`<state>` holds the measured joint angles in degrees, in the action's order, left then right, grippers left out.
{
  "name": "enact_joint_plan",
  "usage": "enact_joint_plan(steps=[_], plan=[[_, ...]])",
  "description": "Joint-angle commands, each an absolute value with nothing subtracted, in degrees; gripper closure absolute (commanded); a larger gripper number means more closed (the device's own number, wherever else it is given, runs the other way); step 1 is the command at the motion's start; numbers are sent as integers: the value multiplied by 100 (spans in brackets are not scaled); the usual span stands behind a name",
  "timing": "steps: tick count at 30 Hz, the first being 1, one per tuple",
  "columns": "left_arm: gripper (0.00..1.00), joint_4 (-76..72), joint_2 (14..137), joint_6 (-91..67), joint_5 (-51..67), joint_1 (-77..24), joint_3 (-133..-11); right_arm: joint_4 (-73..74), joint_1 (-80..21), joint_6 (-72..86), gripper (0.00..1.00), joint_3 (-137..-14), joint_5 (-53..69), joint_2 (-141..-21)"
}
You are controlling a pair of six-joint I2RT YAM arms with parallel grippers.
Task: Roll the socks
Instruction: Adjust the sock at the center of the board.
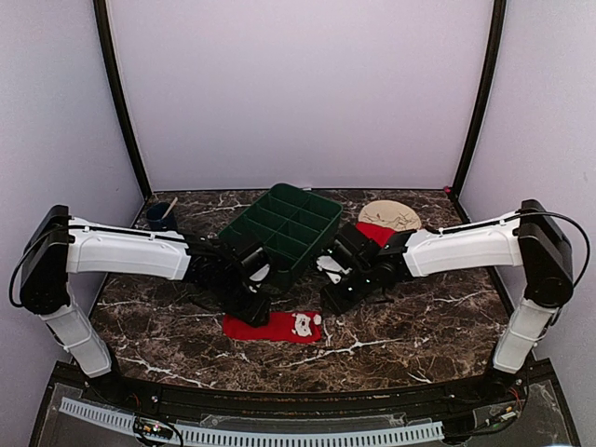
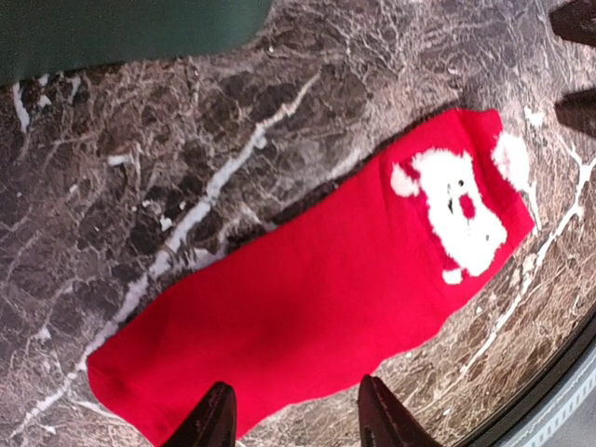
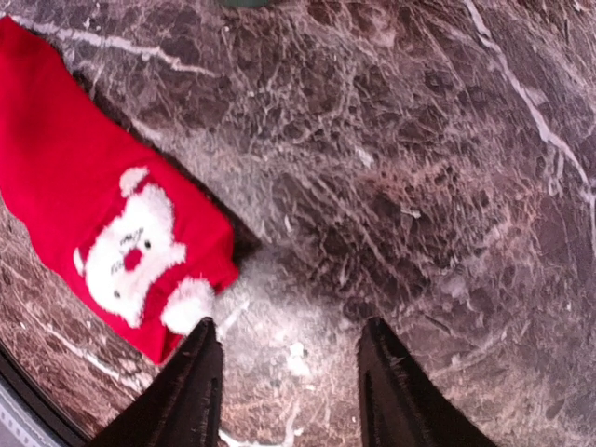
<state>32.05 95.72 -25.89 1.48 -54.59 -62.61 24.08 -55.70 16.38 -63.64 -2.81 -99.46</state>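
Red sock [image 1: 275, 327] flat on desk [image 1: 419, 335], near side of green tray [image 1: 279, 226]
Left jaws open over its plain left end; right jaws open above bare desk beside its white-faced right end

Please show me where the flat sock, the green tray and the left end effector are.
flat sock [image 2: 307, 298]: left wrist view, plain red middle.
green tray [image 1: 279, 223]: top view, inside, near its middle.
left end effector [image 2: 296, 396]: left wrist view, midway between fingertips.

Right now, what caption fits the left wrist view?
Open left claw above flat red sock on marble table.
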Motion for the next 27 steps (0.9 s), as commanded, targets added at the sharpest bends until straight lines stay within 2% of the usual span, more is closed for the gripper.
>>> enact_joint_plan(steps=[1, 7, 14, 27], plan=[[55, 3554, 9437, -2734, 218, -5536, -6193, 2143, -5542, 1337, 58, -6565, -80, -10123], [60, 3642, 9268, -2987, 108, -5549, -6002, 2018, -5545, 1103, 77, -6862, 192, -10147], [66, 3653, 9397, -3126, 58, -5549, -5883, 1936, -5645, 962, 82, -6804, 575, -10181], [68, 3526, 9668, -3033, 129, -5551, -5772, 1834, -5739, 775, 87, -6716, 976, -10779]])
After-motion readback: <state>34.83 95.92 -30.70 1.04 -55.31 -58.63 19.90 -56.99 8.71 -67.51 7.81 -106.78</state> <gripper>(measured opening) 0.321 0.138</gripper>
